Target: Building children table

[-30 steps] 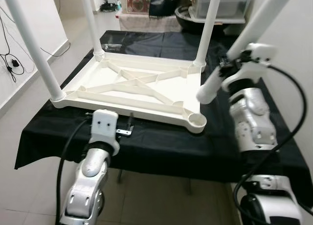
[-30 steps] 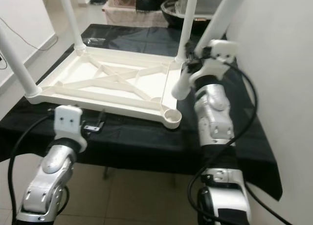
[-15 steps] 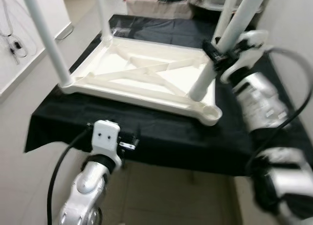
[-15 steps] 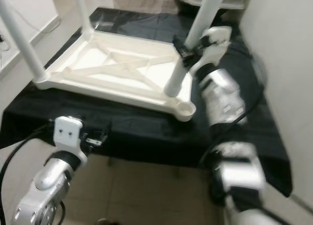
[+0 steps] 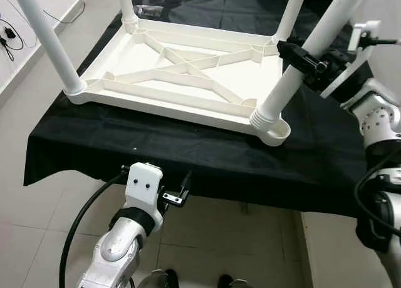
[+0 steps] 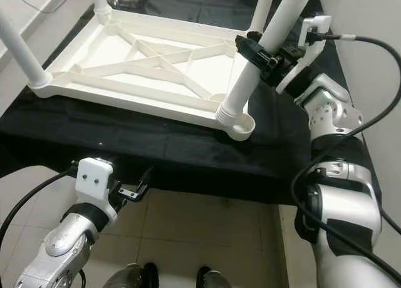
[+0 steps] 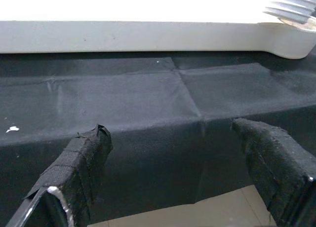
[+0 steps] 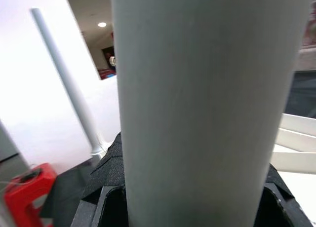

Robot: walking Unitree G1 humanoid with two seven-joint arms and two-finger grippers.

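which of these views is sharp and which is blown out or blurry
Eye views: sharp and evenly lit, the upturned table top crisp. Left wrist view: table edge overexposed to flat white, left gripper fingers soft. Right wrist view: the table leg is so close it blurs, background wall glaring white.

A low table is being covered by a black cloth hanging over its front edge. Beige floor tiles are being lit evenly, and black cables are being trailed along the white wall.
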